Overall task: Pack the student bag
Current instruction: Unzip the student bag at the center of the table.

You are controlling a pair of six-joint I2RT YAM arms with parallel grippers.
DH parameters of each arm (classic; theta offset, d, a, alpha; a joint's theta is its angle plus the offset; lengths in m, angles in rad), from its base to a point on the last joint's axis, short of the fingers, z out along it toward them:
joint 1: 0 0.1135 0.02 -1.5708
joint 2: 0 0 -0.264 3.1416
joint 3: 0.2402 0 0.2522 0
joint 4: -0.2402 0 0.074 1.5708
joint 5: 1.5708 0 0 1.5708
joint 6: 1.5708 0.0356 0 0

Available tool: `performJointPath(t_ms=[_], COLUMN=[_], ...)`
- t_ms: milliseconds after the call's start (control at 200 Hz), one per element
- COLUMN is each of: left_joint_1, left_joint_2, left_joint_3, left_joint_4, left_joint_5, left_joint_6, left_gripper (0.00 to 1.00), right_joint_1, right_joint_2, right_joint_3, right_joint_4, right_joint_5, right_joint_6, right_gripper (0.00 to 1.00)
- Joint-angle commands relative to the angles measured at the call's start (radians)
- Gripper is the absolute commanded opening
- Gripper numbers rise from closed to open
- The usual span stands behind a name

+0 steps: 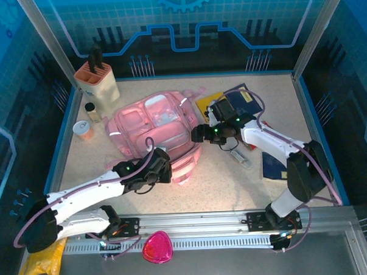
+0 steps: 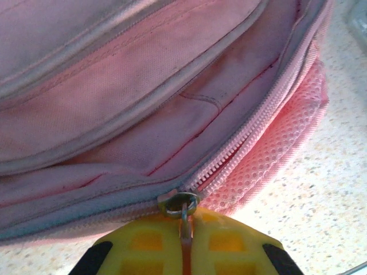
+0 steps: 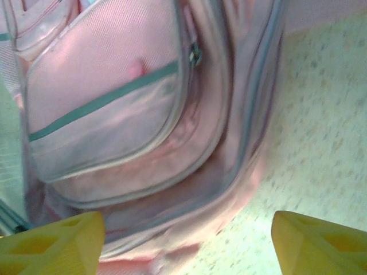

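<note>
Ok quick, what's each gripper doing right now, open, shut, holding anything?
Left gripper: shut on the zipper pull of the bag.
Right gripper: open, holding nothing.

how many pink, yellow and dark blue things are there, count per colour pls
pink: 2, the student bag and a small magenta pouch
yellow: 2, a flat book and a soft bag at the near left corner
dark blue: 2, a book at the far right and a flat piece by the right arm
total: 6
</note>
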Motion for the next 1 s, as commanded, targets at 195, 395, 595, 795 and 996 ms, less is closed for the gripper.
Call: performJointPath(t_ms=[195,395,595,795,996], left_joint_1=[-0.007,-0.014,-0.020,-0.019,-0.021], left_joint_2=[0.086,0.125,0.140,0.145,0.127], left_joint_3=[0.084,0.107,0.117,0.125,0.130], left_joint_4=[0.144,0.168,0.168,0.137,0.060], left_joint_5=[0.091,0.124,0.145,0.161,0.119], left_joint_6=[0.031,0.059,0.088,0.117,0.144], left_gripper=[0.00,0.00,0.00,0.00,0.00], right_joint_1=[0.139,0.146,0.153,0.145,0.123], right_joint_2=[-0.069,0.035,0.129,0.171,0.181], right_joint_3=[-0.131,-0.084,-0.024,-0.020,-0.014], right_joint_4=[0.087,0.103,0.088,0.101,0.090], right_joint_5=[0.041,0.077,0.134,0.208,0.295], right_joint_6=[0.256,0.255,0.201,0.139,0.073], right_gripper=[0.88,0.87,0.80,0.62,0.32])
